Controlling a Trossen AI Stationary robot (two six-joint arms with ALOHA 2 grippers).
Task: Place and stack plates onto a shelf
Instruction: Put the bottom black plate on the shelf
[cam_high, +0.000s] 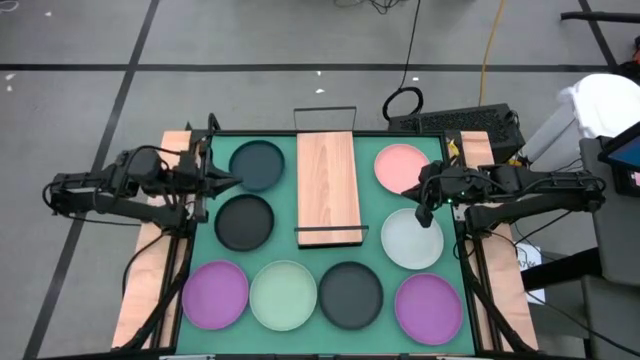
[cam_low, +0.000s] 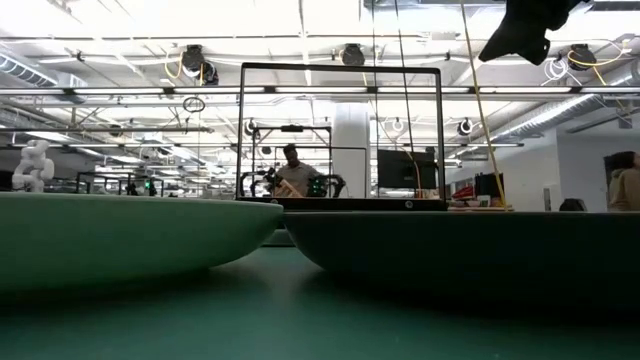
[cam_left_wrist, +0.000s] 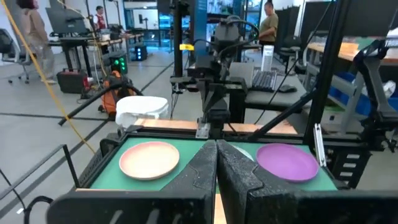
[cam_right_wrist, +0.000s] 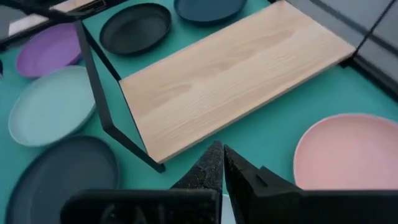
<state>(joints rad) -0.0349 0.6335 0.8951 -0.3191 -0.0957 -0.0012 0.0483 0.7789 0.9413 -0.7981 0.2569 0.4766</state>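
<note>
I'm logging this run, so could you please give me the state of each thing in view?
Shelf: upright on the mat, board bare.
Pink plate: flat on the mat, unstacked.
Other seven plates: flat on the mat, apart, none on the shelf.
Left gripper: shut, empty, at the table's left edge.
Right gripper: shut, empty, beside the pink plate.

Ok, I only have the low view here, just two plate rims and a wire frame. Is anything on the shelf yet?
Observer: No. From above, the shelf is bare; all eight plates lie on the green mat around it.
Operator: Where's the right gripper?
Observer: The right gripper hangs between the pink plate and the pale plate beside the shelf, holding nothing.
Operator: Open or shut?
Observer: Shut, by its wrist view. The left gripper, also shut, waits by the dark plate on the shelf's other side.
</note>
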